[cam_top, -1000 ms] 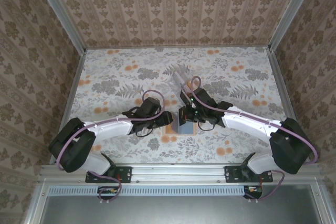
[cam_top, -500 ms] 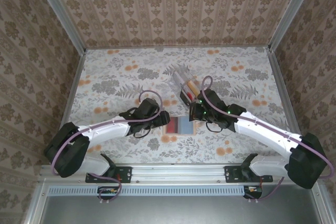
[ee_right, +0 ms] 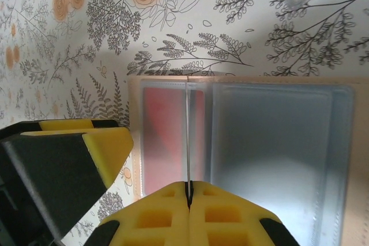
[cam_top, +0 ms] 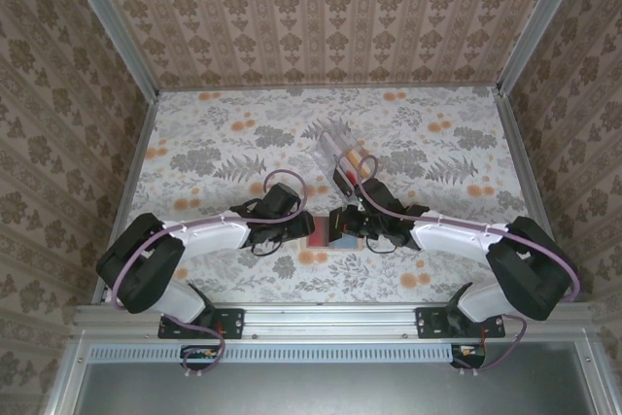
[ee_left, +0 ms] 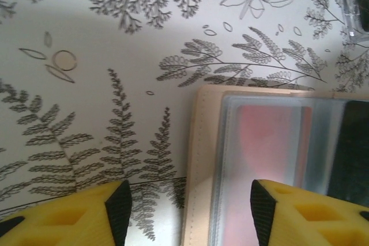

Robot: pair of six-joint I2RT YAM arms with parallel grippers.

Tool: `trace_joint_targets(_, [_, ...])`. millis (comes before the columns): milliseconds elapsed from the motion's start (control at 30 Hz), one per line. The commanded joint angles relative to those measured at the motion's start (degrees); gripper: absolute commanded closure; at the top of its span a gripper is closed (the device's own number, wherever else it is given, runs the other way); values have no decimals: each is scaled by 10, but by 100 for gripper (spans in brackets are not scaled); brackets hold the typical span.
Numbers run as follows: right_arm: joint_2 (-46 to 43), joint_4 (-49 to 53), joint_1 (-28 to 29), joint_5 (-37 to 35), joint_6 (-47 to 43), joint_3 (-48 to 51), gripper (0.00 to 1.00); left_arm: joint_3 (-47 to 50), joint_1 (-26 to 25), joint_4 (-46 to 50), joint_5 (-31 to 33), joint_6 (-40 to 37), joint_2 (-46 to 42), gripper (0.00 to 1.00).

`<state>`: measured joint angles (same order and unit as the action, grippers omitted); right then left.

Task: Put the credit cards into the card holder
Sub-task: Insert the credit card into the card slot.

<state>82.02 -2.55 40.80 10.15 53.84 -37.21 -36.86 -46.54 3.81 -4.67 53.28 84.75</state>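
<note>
A red card (ee_left: 271, 136) lies flat under a frosted clear sleeve inside an open tan wallet (cam_top: 324, 231), on the flowered tabletop (cam_top: 214, 133), near the front and about midway across; the clear holder (cam_top: 333, 143) stands just behind the wallet, with a red-and-orange streak in it too small to make out; both arms bend in from the front corners, forearms low and almost level, wrists meeting over the wallet; the left fingers (cam_top: 303, 227) hang released and wide apart, one over bare tabletop, the other over the sleeve, gripping nothing; the right fingers (ee_right: 193, 200) are clenched tight on a thin sheet (ee_right: 187, 136) seen edge-on, rising from the wallet beside the red card; I cannot tell whether that sheet is a card or a sleeve leaf.
</note>
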Motion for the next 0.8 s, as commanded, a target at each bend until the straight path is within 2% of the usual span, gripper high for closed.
trace_joint_targets(0, [18,-49,2,21,14,10,100,-14,-4,-16,-20,-7,15,44])
trace_joint_targets(433, [59,-69,2,9,25,45,100,-5,-7,-21,-25,-1,32,60])
trace_joint_targets(633, [89,-121,2,54,22,50,100,-9,-11,-15,-24,-5,42,70])
trace_joint_targets(767, [111,-135,3,69,22,44,100,-11,-13,-11,-22,-6,48,71])
